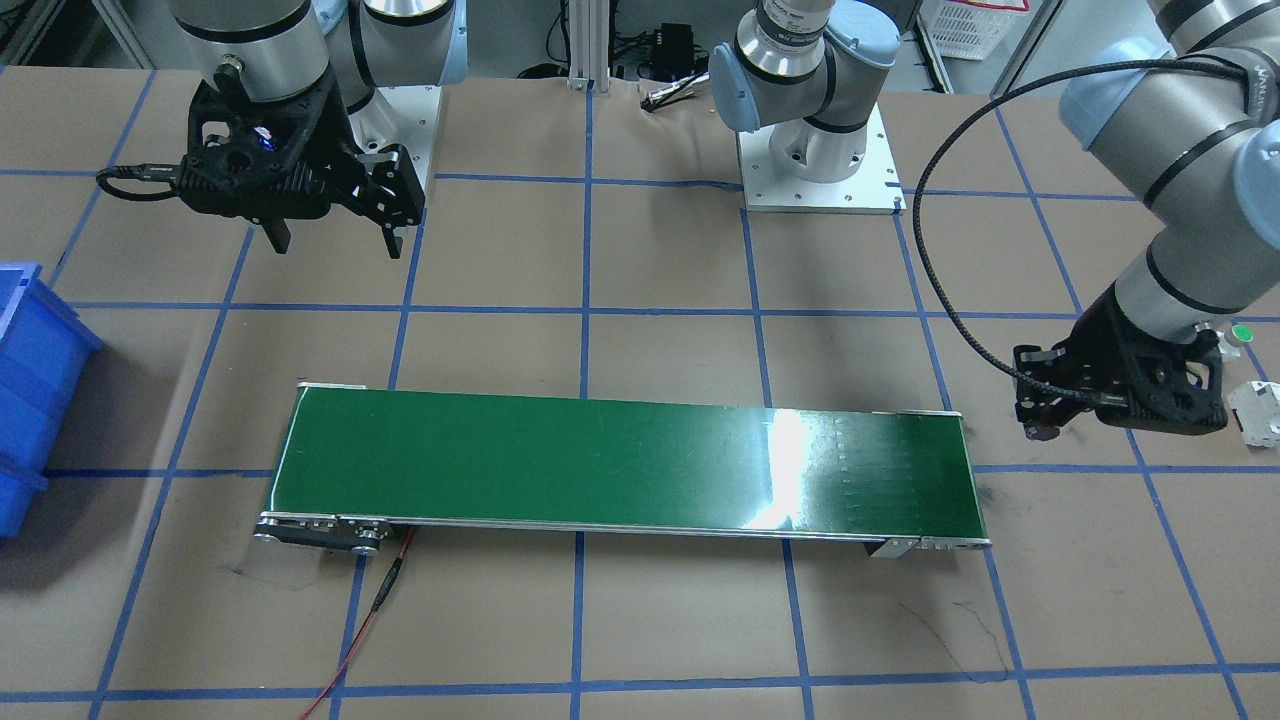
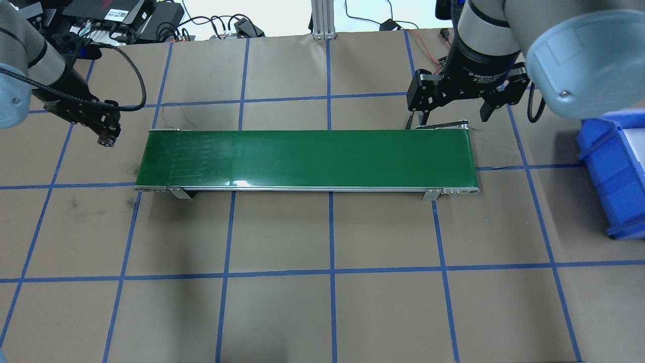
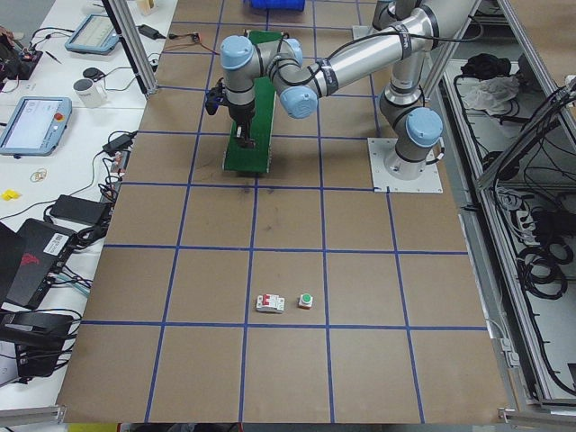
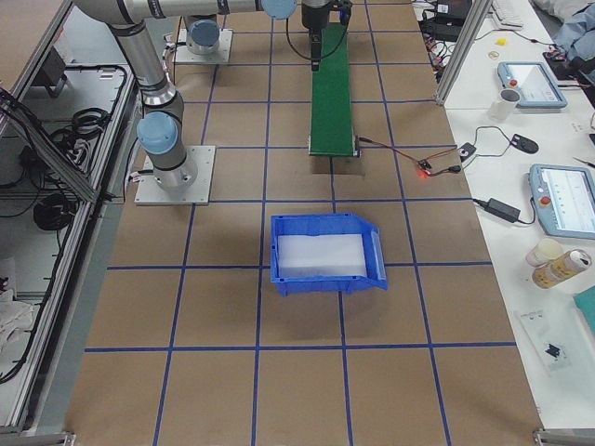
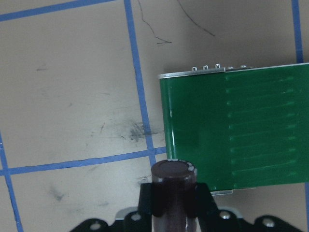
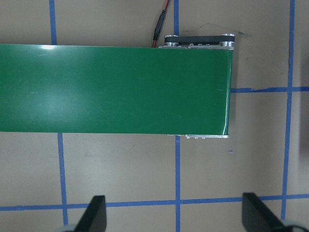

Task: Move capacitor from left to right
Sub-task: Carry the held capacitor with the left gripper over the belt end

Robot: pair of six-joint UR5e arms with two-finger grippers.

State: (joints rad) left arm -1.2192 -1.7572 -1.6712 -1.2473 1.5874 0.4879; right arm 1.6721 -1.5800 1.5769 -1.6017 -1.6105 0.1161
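The capacitor, a dark brown-black stubby cylinder, is clamped upright between the fingers of my left gripper. In the overhead view this gripper hangs just off the left end of the green conveyor belt, above the brown table. In the front-facing view the capacitor shows at the gripper's tip, right of the belt. My right gripper is open and empty, hovering beyond the far edge of the belt's right end; its wrist view shows the two fingers spread wide over the table.
A blue bin stands on the right side of the table, on the left in the front-facing view. A white part with a green round cap and a white-grey blocky part lie behind my left gripper. A red cable leads from the belt's motor end.
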